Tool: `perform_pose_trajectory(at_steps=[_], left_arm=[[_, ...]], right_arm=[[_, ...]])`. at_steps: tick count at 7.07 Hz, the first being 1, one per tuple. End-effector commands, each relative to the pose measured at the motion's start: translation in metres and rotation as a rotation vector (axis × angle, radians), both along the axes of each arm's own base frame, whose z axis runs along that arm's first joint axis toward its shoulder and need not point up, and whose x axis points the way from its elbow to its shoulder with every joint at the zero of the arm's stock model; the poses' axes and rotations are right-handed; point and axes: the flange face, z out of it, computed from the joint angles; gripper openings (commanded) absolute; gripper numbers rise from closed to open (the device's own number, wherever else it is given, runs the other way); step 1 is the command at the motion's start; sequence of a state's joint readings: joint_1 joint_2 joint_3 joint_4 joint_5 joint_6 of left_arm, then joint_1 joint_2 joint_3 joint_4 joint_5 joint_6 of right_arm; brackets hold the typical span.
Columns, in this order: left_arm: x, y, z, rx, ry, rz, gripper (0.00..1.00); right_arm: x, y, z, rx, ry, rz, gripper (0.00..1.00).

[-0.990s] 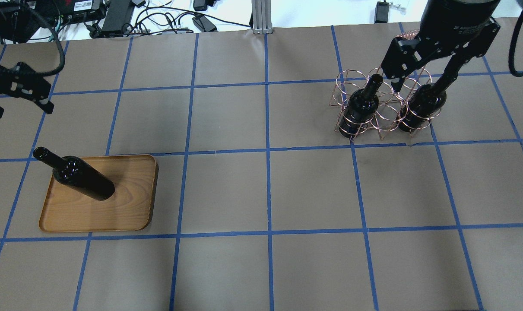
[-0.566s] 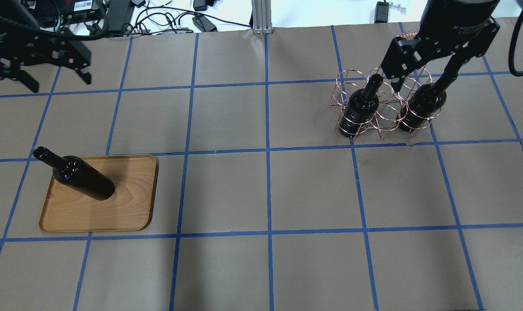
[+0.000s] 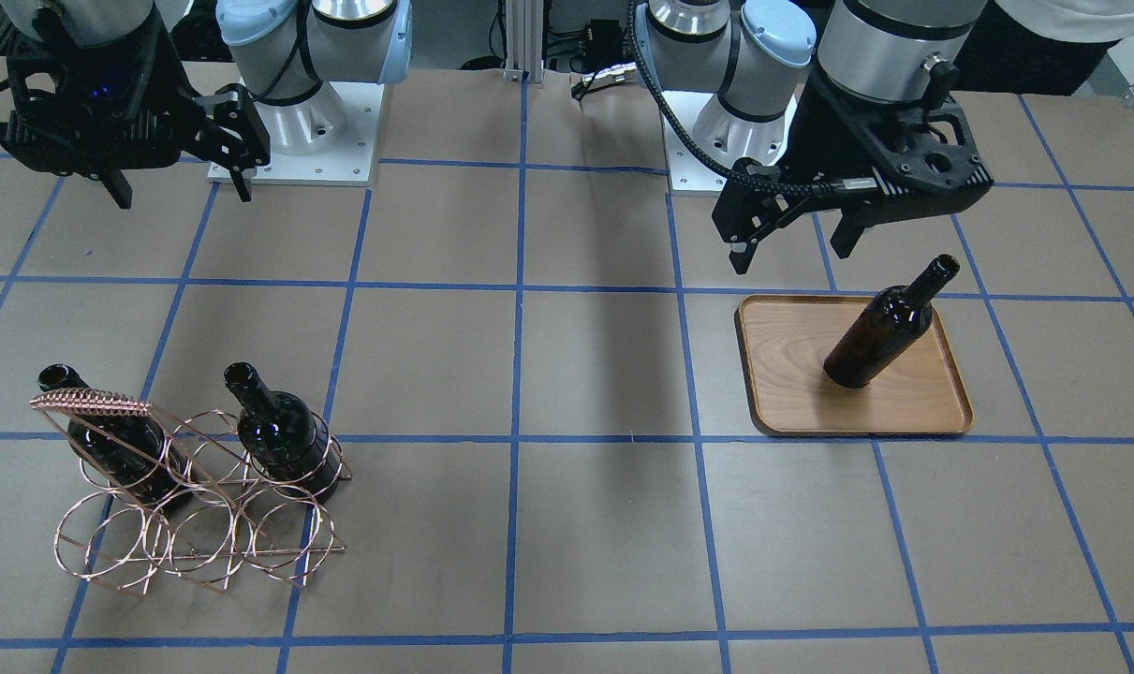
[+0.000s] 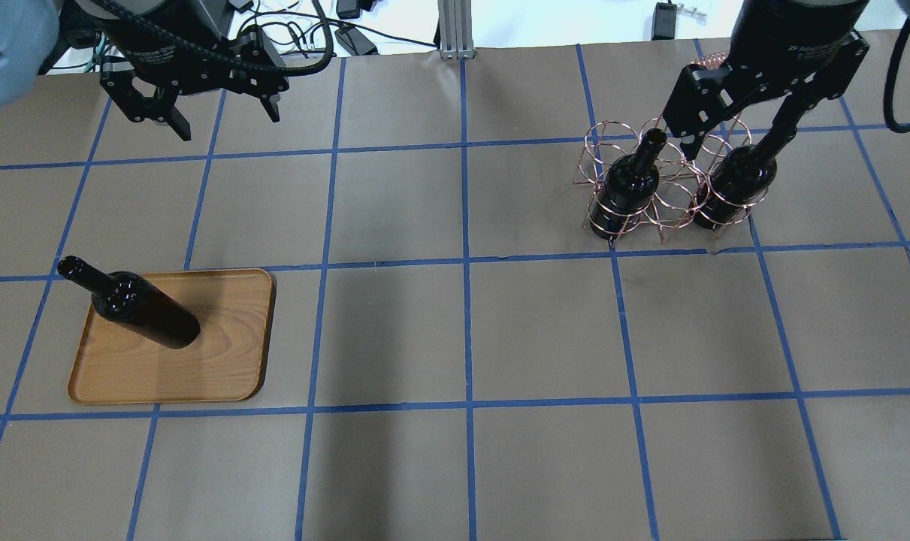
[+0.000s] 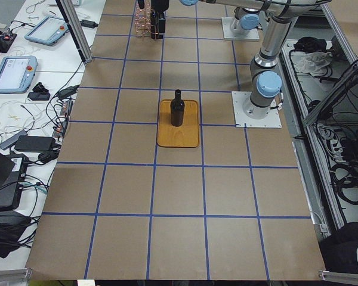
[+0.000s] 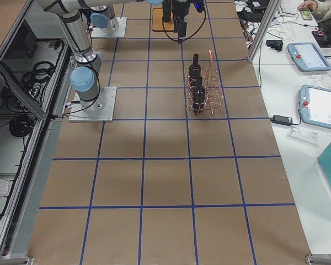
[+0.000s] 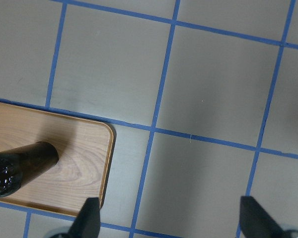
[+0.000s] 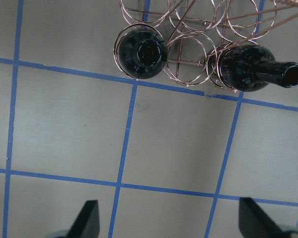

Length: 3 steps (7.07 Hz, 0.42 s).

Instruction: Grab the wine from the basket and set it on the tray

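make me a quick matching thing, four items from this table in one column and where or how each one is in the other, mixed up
Things:
A tray
B basket
C left hand
D right hand

Place or state:
1 open and empty, on the basket's side of the table
2 two bottles stand in it
3 one bottle stands on it
4 open and empty, on the tray's side of the table

Pairs: A-3, B-2, C-4, D-1
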<state>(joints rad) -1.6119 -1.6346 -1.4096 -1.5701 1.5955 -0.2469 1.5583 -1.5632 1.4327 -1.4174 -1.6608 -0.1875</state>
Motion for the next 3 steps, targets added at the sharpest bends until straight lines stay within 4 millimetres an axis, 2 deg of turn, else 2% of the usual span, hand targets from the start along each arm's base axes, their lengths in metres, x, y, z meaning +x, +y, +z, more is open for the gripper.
perform_pose_trajectory(at_steps=[1,3], left_arm=[[-0.0014,0.0005,-0.0001,-0.001,0.005,-0.001,1.00],[-0.0013,0.0012,-0.0008,0.000,0.003,-0.004,1.00]], right_arm=[[0.0002,0.0000,0.0000,0.000,-0.001,0.000,1.00],[-0.0007,-0.0002,0.0000,0.000,0.000,0.000,1.00]])
